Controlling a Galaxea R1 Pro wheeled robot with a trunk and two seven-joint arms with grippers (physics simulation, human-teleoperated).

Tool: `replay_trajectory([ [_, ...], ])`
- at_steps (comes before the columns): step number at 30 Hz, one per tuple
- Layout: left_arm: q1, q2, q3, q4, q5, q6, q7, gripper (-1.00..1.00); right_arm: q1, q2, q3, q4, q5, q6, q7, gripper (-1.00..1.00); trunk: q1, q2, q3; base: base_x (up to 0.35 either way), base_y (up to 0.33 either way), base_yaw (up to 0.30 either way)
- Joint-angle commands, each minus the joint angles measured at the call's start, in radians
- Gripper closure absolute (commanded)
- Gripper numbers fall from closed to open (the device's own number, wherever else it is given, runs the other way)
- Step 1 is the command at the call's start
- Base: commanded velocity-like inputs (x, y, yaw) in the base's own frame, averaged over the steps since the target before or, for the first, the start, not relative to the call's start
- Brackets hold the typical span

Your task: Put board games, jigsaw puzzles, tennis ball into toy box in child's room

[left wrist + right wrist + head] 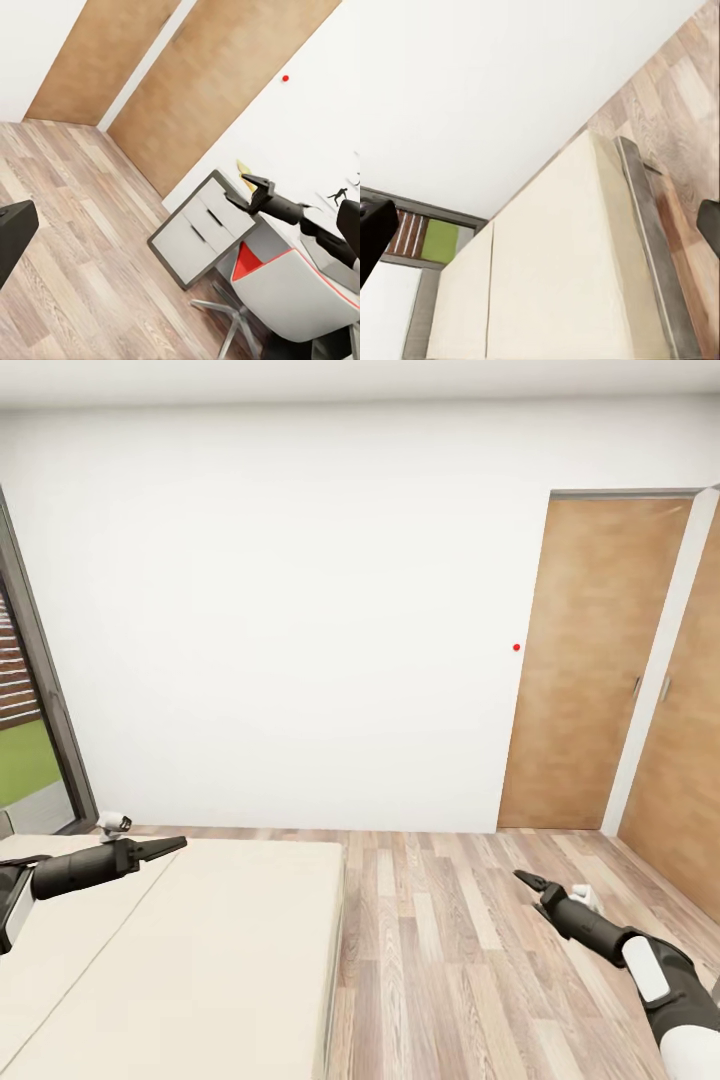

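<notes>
The bed (200, 950) with its beige mattress and grey frame lies at the lower left, and the part of the mattress (555, 262) that I see is bare. My left gripper (178, 844) hovers over the bed's far end, its fingers (15, 232) spread wide, open and empty. Over the wood floor right of the bed, my right gripper (522, 877) is open and empty too. It also shows in the left wrist view as the right gripper (236, 188), with two fingers apart. The toys and the toy box are out of view.
A white wall faces me, with wooden doors (590, 660) at the right and a dark-framed window (30, 740) at the left. In the left wrist view a grey drawer cabinet (196, 234) stands by the wall beside a grey-and-red swivel chair (292, 292). Plank floor (460, 960) lies right of the bed.
</notes>
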Motion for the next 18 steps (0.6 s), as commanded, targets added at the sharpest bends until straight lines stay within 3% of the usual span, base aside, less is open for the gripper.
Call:
replay_trajectory([
  [1,0.000,0.000,0.000,0.000,-0.001,0.011,-0.004,-1.00,0.000,0.002,0.008,-0.015,-0.004,0.008,-0.028,-1.00,0.000,-0.001,-0.001,0.000,0.000,0.000],
  [8,0.000,-0.002,0.000,0.001,-0.003,0.012,-0.004,-1.00,0.000,0.014,0.047,-0.077,0.002,0.006,-0.212,-1.00,0.000,-0.001,-0.001,0.000,0.000,0.000],
  [9,0.000,-0.001,-0.001,0.001,-0.003,0.012,-0.004,-1.00,0.000,0.020,0.052,-0.083,0.003,0.006,-0.280,-1.00,0.000,-0.001,-0.001,0.000,0.000,0.000],
  [14,0.000,-0.001,-0.001,0.001,-0.004,0.012,-0.004,-1.00,-0.002,0.032,0.061,-0.092,0.003,0.001,-0.485,-1.00,0.000,-0.001,-0.001,0.000,0.000,0.000],
  [18,0.000,-0.001,-0.004,0.001,-0.005,0.012,0.002,-1.00,-0.004,0.040,0.065,-0.105,0.002,0.001,-0.620,-1.00,0.000,-0.001,-0.001,0.000,0.000,0.000],
])
